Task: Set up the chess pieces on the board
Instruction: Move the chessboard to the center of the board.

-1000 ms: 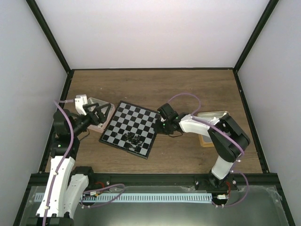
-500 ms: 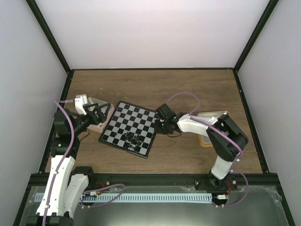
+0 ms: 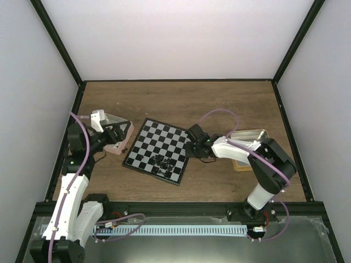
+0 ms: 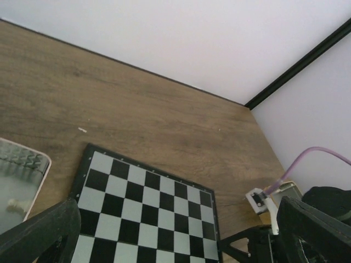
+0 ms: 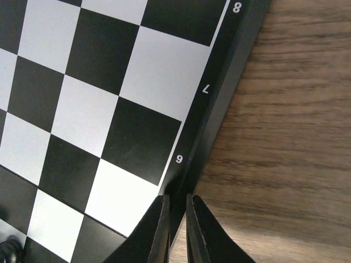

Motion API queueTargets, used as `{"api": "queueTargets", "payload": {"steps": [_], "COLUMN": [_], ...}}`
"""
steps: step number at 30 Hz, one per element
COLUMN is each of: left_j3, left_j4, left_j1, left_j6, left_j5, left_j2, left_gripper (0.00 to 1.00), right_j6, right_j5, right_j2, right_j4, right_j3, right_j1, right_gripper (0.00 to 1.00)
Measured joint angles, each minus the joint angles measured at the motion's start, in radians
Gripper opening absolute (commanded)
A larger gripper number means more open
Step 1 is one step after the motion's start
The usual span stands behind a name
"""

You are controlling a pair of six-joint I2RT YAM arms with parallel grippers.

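Note:
The board [image 3: 156,147] lies tilted at the table's middle. Several tiny black chess pieces [image 3: 163,162] lie in a loose cluster on its near squares. My right gripper [image 3: 192,149] is shut on the board's right rim; in the right wrist view its fingers [image 5: 176,200] pinch the dark rim [image 5: 219,109] by the "6" mark, and one black piece [image 5: 7,250] shows at the bottom left. My left gripper [image 3: 122,133] is open and empty, left of the board. In the left wrist view [image 4: 178,219] its fingers stand wide apart above the board [image 4: 148,208].
A pinkish tin [image 3: 113,146] sits left of the board; the left wrist view shows a cream-white piece [image 4: 16,206] in it. A tan-rimmed metal tin [image 3: 248,138] lies at the right behind my right arm. Dark frame posts edge the table.
The board has slid to the right and slightly nearer with my right gripper holding its rim. The black pieces rode along. My left gripper shifted slightly up and right.

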State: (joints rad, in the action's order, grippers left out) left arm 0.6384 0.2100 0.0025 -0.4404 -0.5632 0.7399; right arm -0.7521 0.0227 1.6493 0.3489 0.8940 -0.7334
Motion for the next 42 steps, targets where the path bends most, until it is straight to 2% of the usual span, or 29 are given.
{"api": "queueTargets", "payload": {"steps": [13,21,24,29,34,38,42], "left_j3": [-0.004,-0.039,-0.054,-0.056,-0.056,-0.059,-0.086], "left_j4": [0.066,0.068,0.061,0.029,-0.008,-0.032,-0.056], "left_j1": [0.004,-0.039,-0.111,-0.230,-0.283,-0.312,-0.347], "left_j6": [-0.001,-0.031,-0.053,-0.084,-0.104,-0.109,-0.125], "left_j5": [0.056,0.100,0.131,0.199,0.242,0.244,0.237], "left_j2": [0.137,0.207,0.259,0.398,0.557,0.644,0.658], "left_gripper": [1.00,0.92,0.85,0.62,0.46,0.41,0.34], "right_j6": [0.095,0.177,0.189,0.194,0.191,0.190,0.191], "right_j5": [0.037,0.032,0.023,0.003,-0.022,-0.039,-0.062], "right_j2": [-0.140,-0.209,-0.218,-0.219,-0.214,-0.214,-0.206], "right_j4": [0.010,0.024,0.029,0.029,0.006,-0.018,-0.053], "right_j3": [-0.138,-0.196,-0.202,-0.203,-0.208,-0.217,-0.222], "right_j1": [0.063,0.167,0.187,0.192,0.195,0.199,0.201], "right_gripper": [0.10,0.12,0.15,0.18,0.18,0.15,0.14]}}
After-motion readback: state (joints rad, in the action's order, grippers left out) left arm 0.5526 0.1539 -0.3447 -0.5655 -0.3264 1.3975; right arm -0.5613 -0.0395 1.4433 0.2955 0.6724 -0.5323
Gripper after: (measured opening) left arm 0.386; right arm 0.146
